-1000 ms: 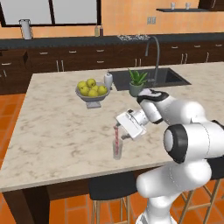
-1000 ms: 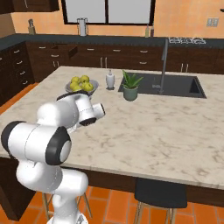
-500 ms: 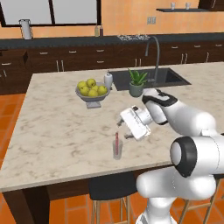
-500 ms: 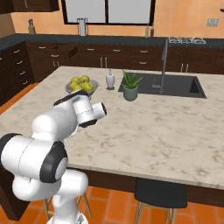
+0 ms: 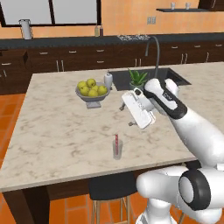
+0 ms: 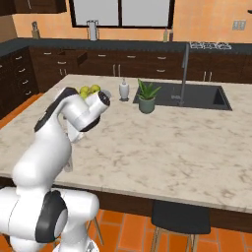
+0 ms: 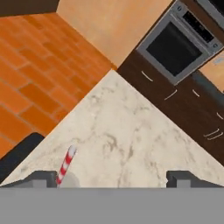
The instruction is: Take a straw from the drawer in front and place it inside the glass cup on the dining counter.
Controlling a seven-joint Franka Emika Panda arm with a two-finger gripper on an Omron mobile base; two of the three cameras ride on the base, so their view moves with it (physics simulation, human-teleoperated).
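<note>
The glass cup point(image 5: 117, 151) stands on the dining counter point(image 5: 57, 131) near its front edge. The red-pink straw point(image 5: 116, 141) stands upright inside it. My gripper point(image 5: 126, 116) hangs open and empty above and slightly right of the cup, clear of the straw. In the hand view the straw point(image 7: 65, 164) pokes up at the lower left, just inside my left fingertip point(image 7: 43, 177), over the marble counter point(image 7: 127, 135). A dark-brown drawer point(image 6: 81, 58) seems to stand pulled out of the back cabinets.
A grey bowl of green fruit point(image 5: 92, 92), a white soap bottle point(image 5: 108, 80) and a potted plant point(image 5: 138, 78) stand at the counter's far side, beside the sink point(image 6: 197, 96) and its faucet point(image 5: 155, 48). A dark stool point(image 5: 111, 186) sits below the front edge.
My gripper has drawn up and to the right, away from the cup. The straw stays standing in the cup.
</note>
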